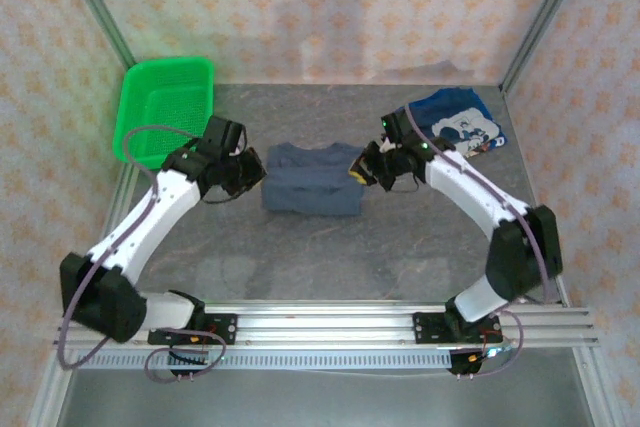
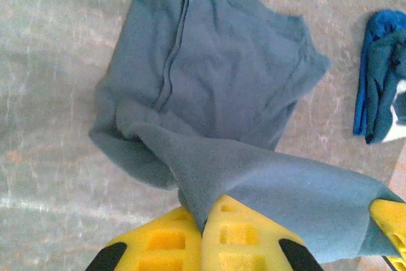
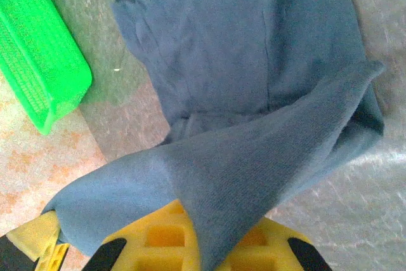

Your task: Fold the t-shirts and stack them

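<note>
Clamping opposite edges of the slate-blue t-shirt (image 1: 312, 182) lying central on the table (image 1: 300, 262), the left gripper (image 1: 248, 173) and right gripper (image 1: 368, 173) may skew the fold if one thin pinch slips or they move unevenly.

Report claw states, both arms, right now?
Left claw: closed, pinching an edge of the slate-blue t-shirt.
Right claw: closed, pinching the opposite edge of it.
</note>
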Controlling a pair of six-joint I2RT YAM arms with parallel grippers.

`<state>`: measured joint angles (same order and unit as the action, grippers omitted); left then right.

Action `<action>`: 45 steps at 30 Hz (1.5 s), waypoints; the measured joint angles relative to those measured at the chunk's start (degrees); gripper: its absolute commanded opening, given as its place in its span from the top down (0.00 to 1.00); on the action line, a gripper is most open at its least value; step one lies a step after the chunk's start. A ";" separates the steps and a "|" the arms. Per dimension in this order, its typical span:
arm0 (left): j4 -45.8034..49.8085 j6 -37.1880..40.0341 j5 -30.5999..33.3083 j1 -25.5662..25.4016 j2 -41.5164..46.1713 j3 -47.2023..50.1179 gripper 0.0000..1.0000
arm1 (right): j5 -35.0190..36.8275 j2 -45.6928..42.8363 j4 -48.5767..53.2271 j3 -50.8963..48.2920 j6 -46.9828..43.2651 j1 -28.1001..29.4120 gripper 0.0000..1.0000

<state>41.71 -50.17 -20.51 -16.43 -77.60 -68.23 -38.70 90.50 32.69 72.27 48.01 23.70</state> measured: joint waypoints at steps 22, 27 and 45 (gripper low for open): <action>-5.60 7.98 -6.54 10.49 -39.10 -24.02 0.43 | -6.36 37.77 5.29 32.22 -8.04 -8.57 0.55; -4.22 7.74 -6.71 12.24 -45.22 -37.40 0.30 | -4.81 40.68 4.57 37.68 -7.04 -11.04 0.43; -4.96 12.57 -9.73 9.57 -29.40 -23.02 0.52 | -2.05 21.44 -10.19 17.73 -6.93 -5.11 0.74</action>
<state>36.75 -37.60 -30.24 -6.85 -107.00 -91.24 -40.75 111.94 22.50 90.00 41.08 18.59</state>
